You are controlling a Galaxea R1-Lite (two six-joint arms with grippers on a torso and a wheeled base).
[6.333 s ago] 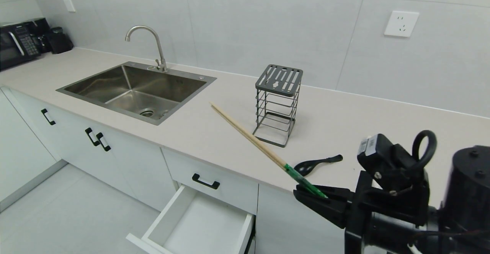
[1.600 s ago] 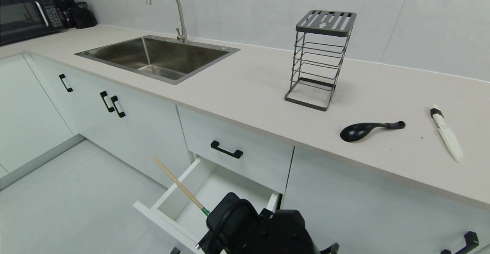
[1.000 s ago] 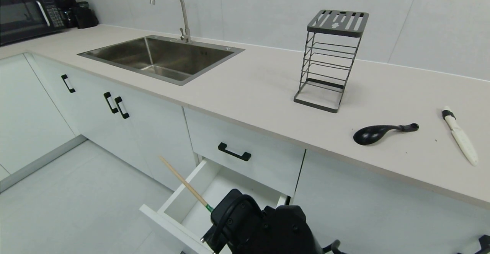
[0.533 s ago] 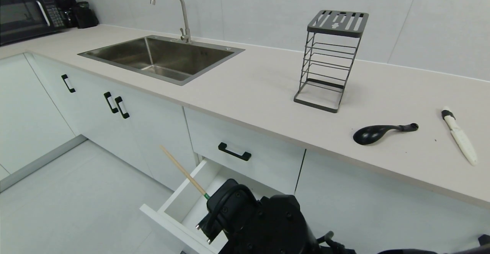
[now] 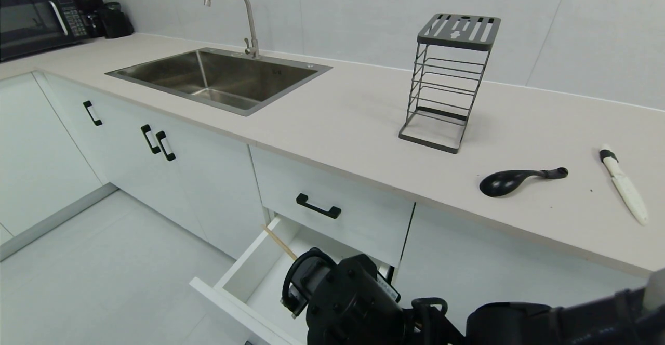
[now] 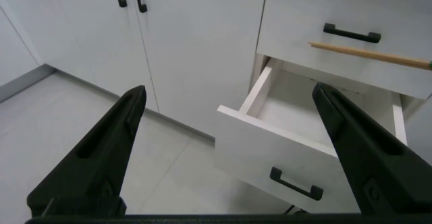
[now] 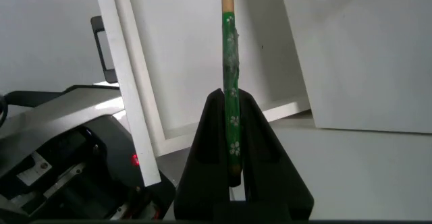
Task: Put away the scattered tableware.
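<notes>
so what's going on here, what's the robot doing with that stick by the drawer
The robot is tidying tableware. Its right gripper is shut on the chopsticks at their green end and holds them over the open drawer below the counter. The left gripper hangs open in front of the cabinets, holding nothing. A black spoon and a white knife lie on the counter, not yet put away.

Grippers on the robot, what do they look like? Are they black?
Yes, all black. The left gripper has two long flat fingers that taper like wedges. The right gripper narrows the same way. The right arm is chunky and black, with a looped black cable and a small white label.
</notes>
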